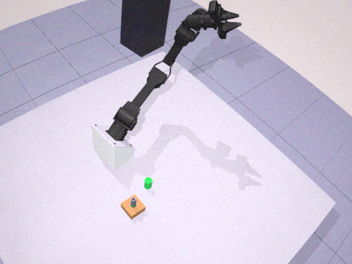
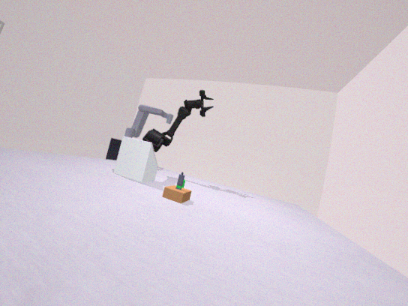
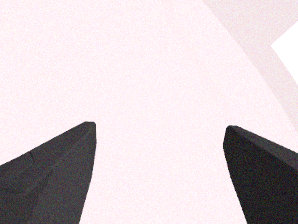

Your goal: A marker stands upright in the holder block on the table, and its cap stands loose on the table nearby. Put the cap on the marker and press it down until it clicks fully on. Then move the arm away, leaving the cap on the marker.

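Observation:
A dark grey-blue marker (image 1: 133,202) (image 2: 181,180) stands upright in the orange-brown holder block (image 1: 132,211) (image 2: 176,195). Its tip is bare. The green cap (image 1: 148,183) stands upright on the table beside the block, apart from it; in the exterior view it is partly hidden behind the marker. My gripper (image 1: 240,19) (image 2: 213,103) (image 3: 162,134) is open and empty, raised high and far from both the cap and the marker. Neither cap nor marker shows in the wrist view.
The arm's pale base block (image 1: 121,155) (image 2: 135,159) stands on the white table (image 1: 210,220) near the cap. A tall black box (image 1: 145,26) (image 2: 113,149) stands beyond the table. A grey arm (image 2: 139,121) shows behind the base block in the exterior view.

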